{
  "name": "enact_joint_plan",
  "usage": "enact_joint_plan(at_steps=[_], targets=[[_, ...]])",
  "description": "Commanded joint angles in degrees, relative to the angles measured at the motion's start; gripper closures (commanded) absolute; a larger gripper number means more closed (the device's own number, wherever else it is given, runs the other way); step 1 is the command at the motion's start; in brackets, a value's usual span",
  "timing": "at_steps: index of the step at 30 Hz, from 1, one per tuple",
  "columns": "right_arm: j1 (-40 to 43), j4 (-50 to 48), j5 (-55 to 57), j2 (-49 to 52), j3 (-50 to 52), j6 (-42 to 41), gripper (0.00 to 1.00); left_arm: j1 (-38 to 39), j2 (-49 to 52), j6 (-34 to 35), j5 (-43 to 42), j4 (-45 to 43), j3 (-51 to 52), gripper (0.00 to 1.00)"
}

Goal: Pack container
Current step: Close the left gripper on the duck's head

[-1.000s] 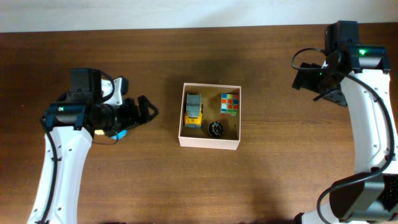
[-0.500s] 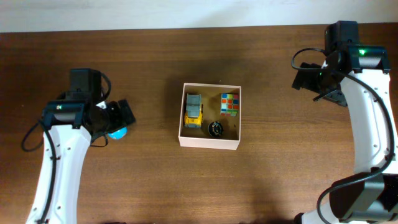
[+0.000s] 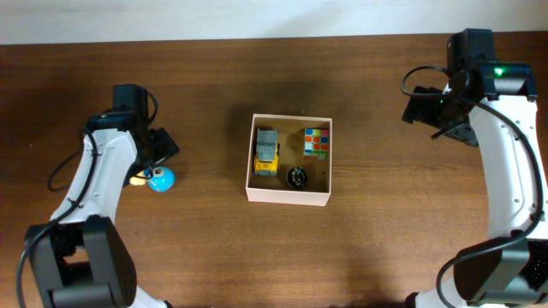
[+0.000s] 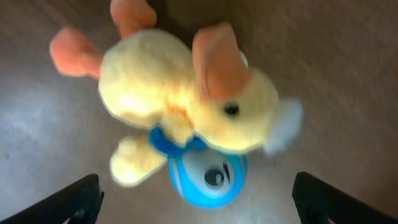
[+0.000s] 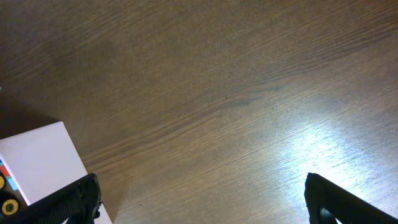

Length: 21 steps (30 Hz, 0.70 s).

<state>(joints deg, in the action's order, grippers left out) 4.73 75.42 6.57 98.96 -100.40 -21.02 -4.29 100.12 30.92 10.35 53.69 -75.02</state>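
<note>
The container [image 3: 288,198] is a shallow white-walled box with a tan inside at the table's middle. It holds a yellow toy truck [image 3: 267,154], a colour cube [image 3: 316,143] and a small black round toy [image 3: 296,177]. My left gripper [image 3: 157,147] is open and empty, hanging over a yellow plush animal [image 4: 180,93] with orange feet and a blue and white ball [image 4: 208,177]; the ball also shows in the overhead view [image 3: 160,180]. My right gripper [image 3: 438,120] is open and empty at the far right; its wrist view shows a corner of the container [image 5: 37,162].
The dark wooden table [image 3: 385,239] runs up to a pale wall strip at the back. The plush animal is mostly hidden under my left arm in the overhead view. Bare wood lies under my right gripper [image 5: 199,196].
My left arm has swung back and left, and its gripper has turned from pointing right towards the container to hanging over the plush animal and ball. The right arm has not moved.
</note>
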Motion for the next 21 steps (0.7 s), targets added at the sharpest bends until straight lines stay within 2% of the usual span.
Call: enact_joint_plan(at_steps=[1,14,21], targets=[[-0.2,0.0,0.1,-0.2,-0.7,-0.5,0.01,-1.8,0.8,-0.9,1.5,-2.4,-1.1,0.01],[-0.2,0.0,0.1,-0.2,-0.7,-0.5,0.01,-5.6,1.9,-7.3,0.8,-11.0,-1.1,0.01],[-0.2,0.0,0.1,-0.2,-0.7,-0.5,0.01,-5.5,3.8,-13.0,-8.1,-12.9,-1.1,0.01]])
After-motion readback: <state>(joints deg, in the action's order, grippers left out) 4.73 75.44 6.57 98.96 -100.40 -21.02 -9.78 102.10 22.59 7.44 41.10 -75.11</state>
